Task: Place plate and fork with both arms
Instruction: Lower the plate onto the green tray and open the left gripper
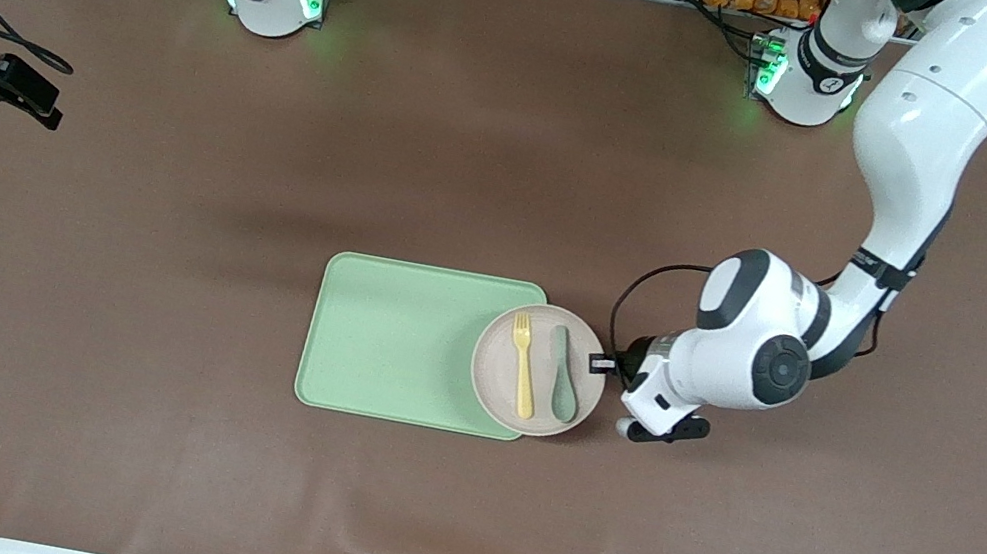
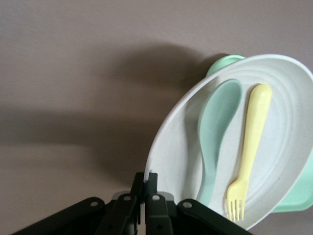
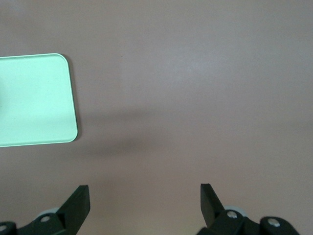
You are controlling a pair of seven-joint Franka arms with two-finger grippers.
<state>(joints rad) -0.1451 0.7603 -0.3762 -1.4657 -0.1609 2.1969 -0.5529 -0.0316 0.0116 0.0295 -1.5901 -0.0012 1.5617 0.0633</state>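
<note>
The left gripper is clamping the plate by its rim; the plate is overlapping the tray at that gripper's end. The fork and a spoon are lying loose on the plate, so a tilt could be sending them sliding off. The right gripper, jaws apart, is waiting over bare table. The left wrist view and the front view are showing the pinch on the rim.

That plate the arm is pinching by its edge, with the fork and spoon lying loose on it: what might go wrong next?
The left gripper is shut on only the rim of the plate, so the plate might tip or slip free. The fork and spoon lie loose and could slide off. The plate partly overlaps the green tray, whose edge might catch it. The right gripper waits open.
</note>
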